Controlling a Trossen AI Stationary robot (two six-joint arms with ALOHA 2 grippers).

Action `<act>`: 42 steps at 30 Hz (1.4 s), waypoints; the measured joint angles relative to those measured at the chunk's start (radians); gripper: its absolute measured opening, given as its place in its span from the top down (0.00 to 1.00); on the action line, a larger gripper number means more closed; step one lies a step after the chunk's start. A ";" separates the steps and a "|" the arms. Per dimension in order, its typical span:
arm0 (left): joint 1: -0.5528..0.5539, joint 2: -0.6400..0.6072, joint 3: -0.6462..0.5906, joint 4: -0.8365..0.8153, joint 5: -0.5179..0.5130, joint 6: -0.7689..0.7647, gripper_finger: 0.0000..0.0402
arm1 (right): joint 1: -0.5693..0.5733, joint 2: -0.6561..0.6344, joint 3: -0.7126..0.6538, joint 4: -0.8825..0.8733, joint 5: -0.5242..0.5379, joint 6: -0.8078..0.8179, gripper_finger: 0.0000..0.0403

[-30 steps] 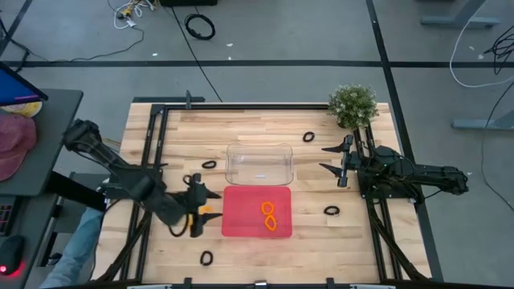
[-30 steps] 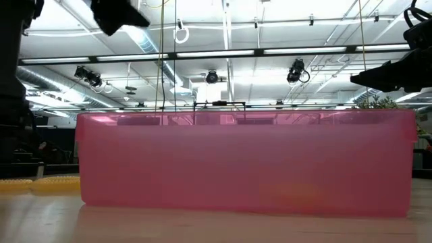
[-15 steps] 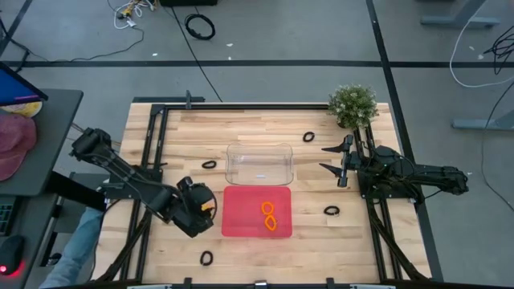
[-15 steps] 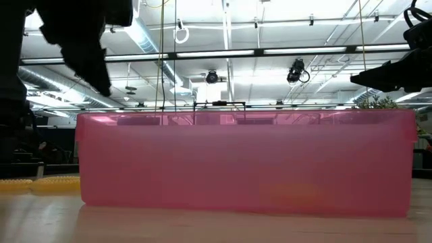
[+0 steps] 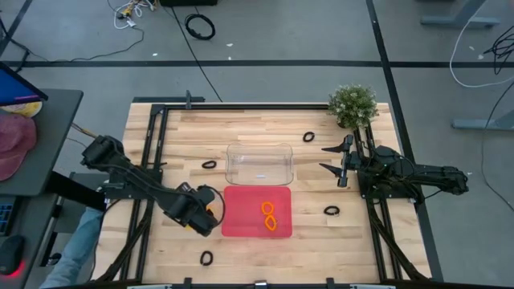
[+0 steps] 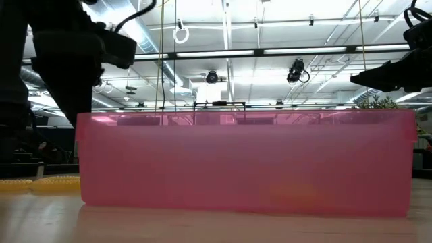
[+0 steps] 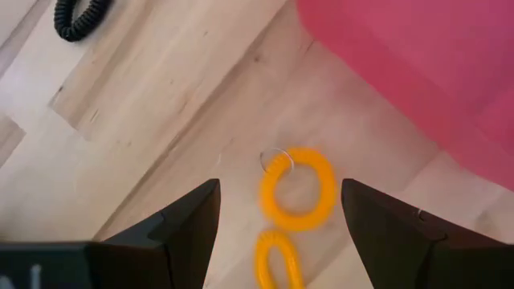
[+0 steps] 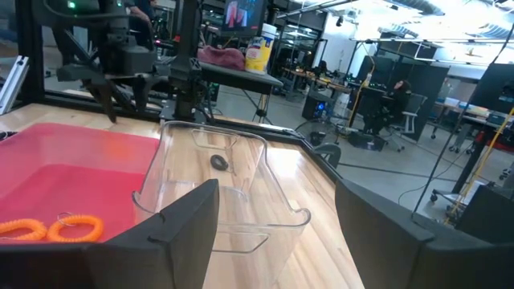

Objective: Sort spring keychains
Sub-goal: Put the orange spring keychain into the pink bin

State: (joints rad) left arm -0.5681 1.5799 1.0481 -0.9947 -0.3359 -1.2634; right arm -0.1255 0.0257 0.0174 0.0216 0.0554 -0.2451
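Note:
Two orange spring keychains (image 7: pixel 299 189) (image 7: pixel 277 261) lie flat on the wood just left of the red tray (image 5: pixel 241 221). My left gripper (image 7: pixel 281 233) hangs open above them, pointing down, one finger on either side and touching neither; in the high view my left gripper (image 5: pixel 207 215) is at the tray's left edge. Two more orange keychains (image 5: pixel 269 217) lie inside the tray. Black keychains (image 5: pixel 209 164) (image 5: pixel 308 136) (image 5: pixel 332 210) (image 5: pixel 206 258) lie scattered on the table. My right gripper (image 5: pixel 333 159) waits open at the right, pointing level.
A clear plastic container (image 5: pixel 259 163) stands just beyond the red tray. A small potted plant (image 5: pixel 352 104) sits at the far right corner. Black frame rails run along the table's left and right sides. Bare wood lies near the front edge.
My left gripper has come down toward the table beside the tray's left edge. It has tipped from nearly level to pointing steeply down and has rolled. Its fingers have stayed open. The keychains have kept their places.

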 joint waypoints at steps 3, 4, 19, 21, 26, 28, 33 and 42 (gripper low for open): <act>0.018 0.020 0.000 0.001 0.001 -0.010 0.35 | 0.000 0.000 0.000 0.000 0.000 0.000 0.37; 0.022 0.025 0.000 0.002 0.002 -0.013 0.35 | 0.000 0.000 0.000 0.000 0.000 0.000 0.37; 0.031 0.051 -0.123 0.142 0.084 -0.069 0.44 | 0.000 0.000 0.000 0.000 0.000 0.000 0.37; 0.031 0.051 -0.152 0.182 0.107 -0.069 0.44 | 0.000 0.000 0.000 0.000 0.000 0.000 0.37; 0.031 0.050 -0.196 0.194 0.128 -0.082 0.44 | 0.000 0.000 0.000 0.000 0.000 0.000 0.37; 0.031 0.049 -0.213 0.219 0.127 -0.094 0.44 | 0.000 0.000 0.000 0.000 0.000 0.000 0.37; 0.033 0.045 -0.242 0.265 0.117 -0.080 0.44 | 0.000 0.000 0.000 0.000 0.000 0.000 0.37; 0.047 0.047 -0.242 0.272 0.148 -0.025 0.49 | 0.000 0.000 0.000 0.000 0.000 0.000 0.37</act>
State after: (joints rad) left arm -0.5214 1.6268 0.8059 -0.7231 -0.1877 -1.2880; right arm -0.1256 0.0257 0.0177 0.0216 0.0555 -0.2452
